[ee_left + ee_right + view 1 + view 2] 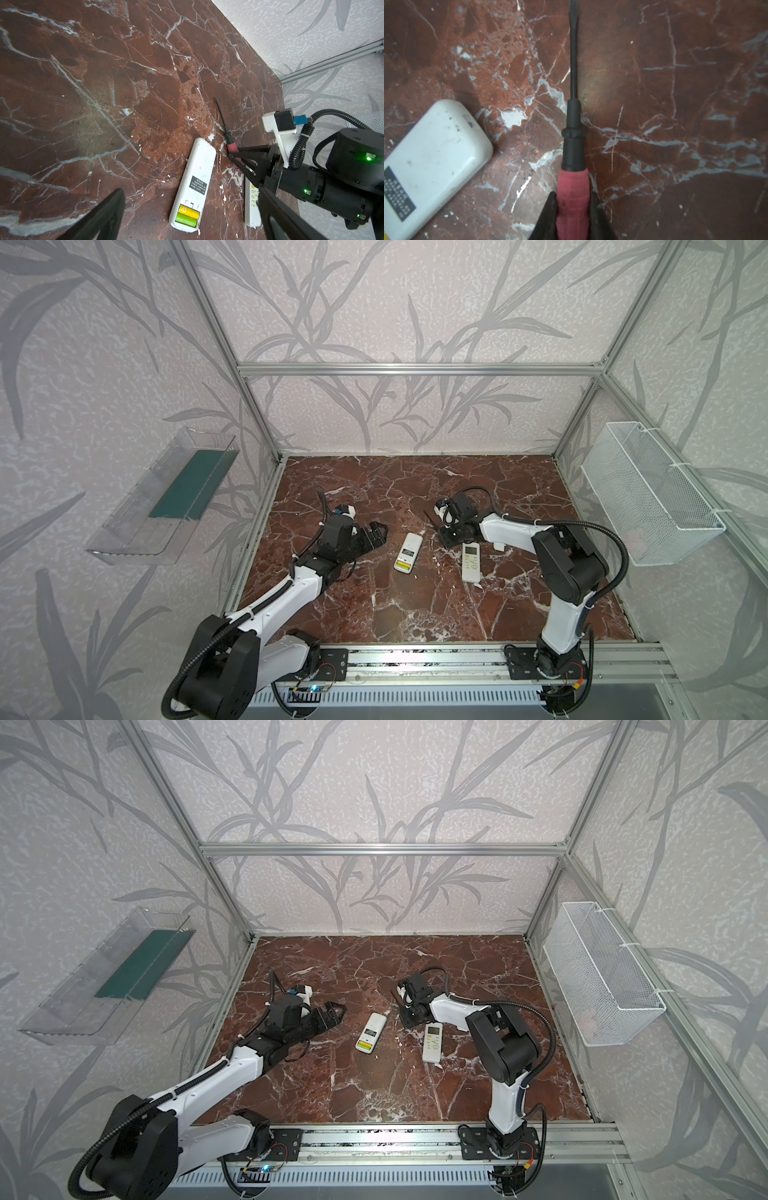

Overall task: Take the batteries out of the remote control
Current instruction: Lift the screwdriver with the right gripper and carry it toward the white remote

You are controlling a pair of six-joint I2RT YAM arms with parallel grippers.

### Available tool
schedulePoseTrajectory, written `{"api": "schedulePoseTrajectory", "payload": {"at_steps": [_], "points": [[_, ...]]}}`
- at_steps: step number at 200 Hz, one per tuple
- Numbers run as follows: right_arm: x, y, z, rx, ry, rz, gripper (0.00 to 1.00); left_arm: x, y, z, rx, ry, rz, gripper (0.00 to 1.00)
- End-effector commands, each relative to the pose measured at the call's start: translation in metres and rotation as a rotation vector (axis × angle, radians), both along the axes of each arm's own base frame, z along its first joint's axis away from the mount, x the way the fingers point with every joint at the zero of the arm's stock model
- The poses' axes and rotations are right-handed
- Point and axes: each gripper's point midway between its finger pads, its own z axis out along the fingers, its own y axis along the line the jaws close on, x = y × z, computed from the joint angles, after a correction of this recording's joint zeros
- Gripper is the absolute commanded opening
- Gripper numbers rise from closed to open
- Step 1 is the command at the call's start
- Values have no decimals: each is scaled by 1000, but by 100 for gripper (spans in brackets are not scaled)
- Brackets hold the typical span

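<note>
The left claw [381, 533] gapes open just left of the face-down remote [409, 551], not touching it. The batteries [187, 216] sit in that remote's uncovered compartment, apart from both claws. Right of the remote, the right claw [572, 197] pinches the red handle of the screwdriver [572, 143].

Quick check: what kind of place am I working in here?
Likely a lab robot cell, not a home: aluminium frame, two arms bolted to a rail, wallpapered panels around a marble-look tabletop.
</note>
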Motion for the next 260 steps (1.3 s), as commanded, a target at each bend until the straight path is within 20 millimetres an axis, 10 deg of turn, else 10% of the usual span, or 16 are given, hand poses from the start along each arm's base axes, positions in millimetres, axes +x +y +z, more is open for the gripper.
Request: {"api": "schedulePoseTrajectory", "payload": {"at_steps": [1,124,260], "points": [[-8,-5,24,-32,-78,44,0,6,1,8,34,14,4,99],[-83,44,110,-137,-446,345,0,31,-64,40,-211,-28,-164,71],[-94,69,139,92,-457,334,0,35,-87,56,-363,-116,-171,27]]}}
